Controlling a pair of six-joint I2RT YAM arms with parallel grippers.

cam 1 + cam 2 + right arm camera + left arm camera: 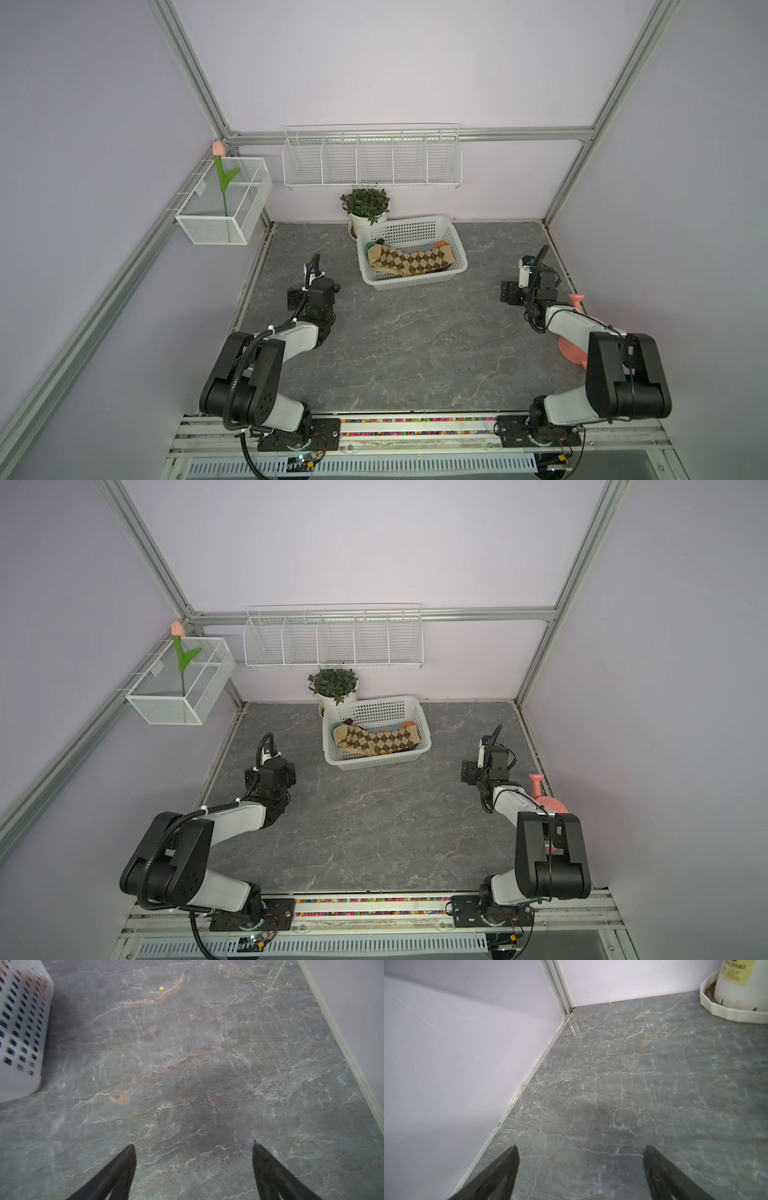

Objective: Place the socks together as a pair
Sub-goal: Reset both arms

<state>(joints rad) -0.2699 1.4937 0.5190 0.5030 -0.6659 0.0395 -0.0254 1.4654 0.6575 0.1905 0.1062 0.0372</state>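
Note:
The socks lie in a white perforated basket (pixel 415 283) at the back middle of the table. A tan argyle sock (pixel 409 261) (pixel 376 741) lies on top, with blue and orange fabric (pixel 432 246) showing under it. My left gripper (pixel 580 1151) is open over bare marble near the left wall, left of the basket, with nothing between its fingers. My right gripper (pixel 193 1148) is open too, empty, low over the table to the right of the basket (pixel 20 1032). In both top views the wrists hide the fingers.
A potted plant (pixel 365 205) (pixel 737 991) stands behind the basket. A pink watering can (pixel 575 332) (pixel 544 796) sits by the right wall, partly behind my right arm. A wire shelf (pixel 372 160) and a mesh box with a tulip (pixel 224 203) hang on the walls.

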